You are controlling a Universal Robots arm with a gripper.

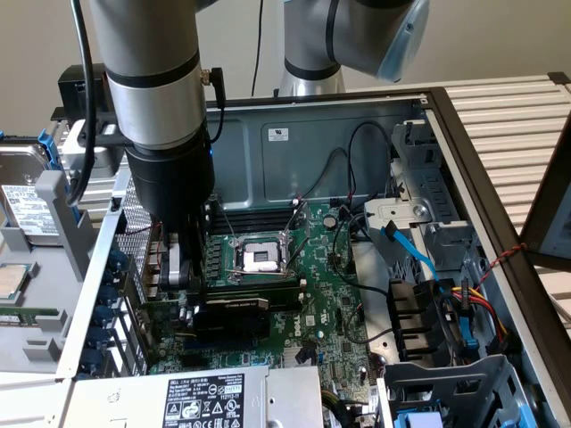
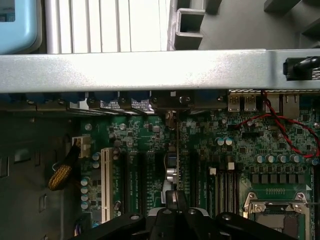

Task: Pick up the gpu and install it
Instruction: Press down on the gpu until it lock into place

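We see an open computer case (image 1: 357,116) lying on its side, its metal floor carrying the green motherboard (image 1: 312,294). A pale slatted tabletop (image 1: 508,116) shows beyond the case wall on the exterior view's right. A power supply (image 1: 205,397) sits at the case's near edge.

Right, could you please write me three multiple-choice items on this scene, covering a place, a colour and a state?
1. Where is the gripper?
A. Outside the case
B. Inside the case, low over the motherboard
C. On the white radiator

2. What colour is the motherboard?
A. Green
B. Red
C. White

3. How is the CPU socket?
A. Under a heatsink
B. Hidden by a fan
C. Bare, no cooler fitted

Key:
1. B, as the gripper reaches down inside the case, on the exterior view's left of the CPU socket.
2. A, as the motherboard is green.
3. C, as the socket's metal frame lies uncovered.
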